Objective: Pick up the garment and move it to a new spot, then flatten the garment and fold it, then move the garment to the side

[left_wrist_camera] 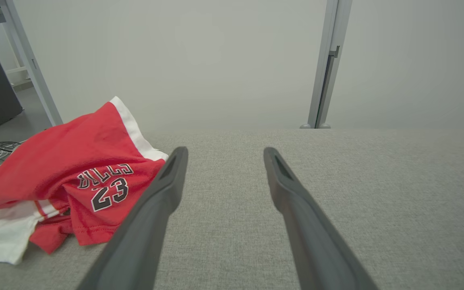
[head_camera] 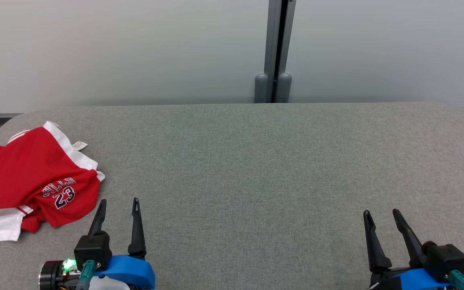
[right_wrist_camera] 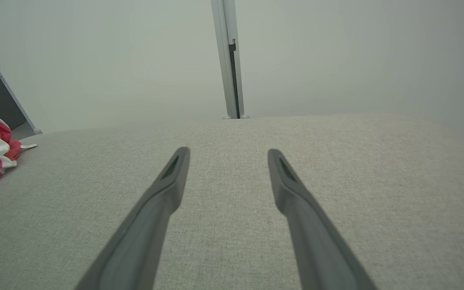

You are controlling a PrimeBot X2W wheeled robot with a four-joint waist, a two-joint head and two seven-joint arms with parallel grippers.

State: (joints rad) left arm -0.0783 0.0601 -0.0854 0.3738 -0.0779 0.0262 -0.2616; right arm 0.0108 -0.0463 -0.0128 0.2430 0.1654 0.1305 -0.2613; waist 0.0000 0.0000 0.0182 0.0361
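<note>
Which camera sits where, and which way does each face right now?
Head view: from the head, down onto the grey table; left gripper and right gripper open at bottom.
Left wrist view: along its fingers toward the wall; red garment left.
Right wrist view: along its fingers, same wall.
All share the red garment.

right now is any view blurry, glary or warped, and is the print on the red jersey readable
Head view: even soft light, no glare, sharp; the 23 on the red and white fabric jersey reads clearly. Left wrist view: the left gripper goes soft near the lens, jersey print sharp. Right wrist view: wide-angle bowing curves the far edge of the grey fabric tabletop.
</note>
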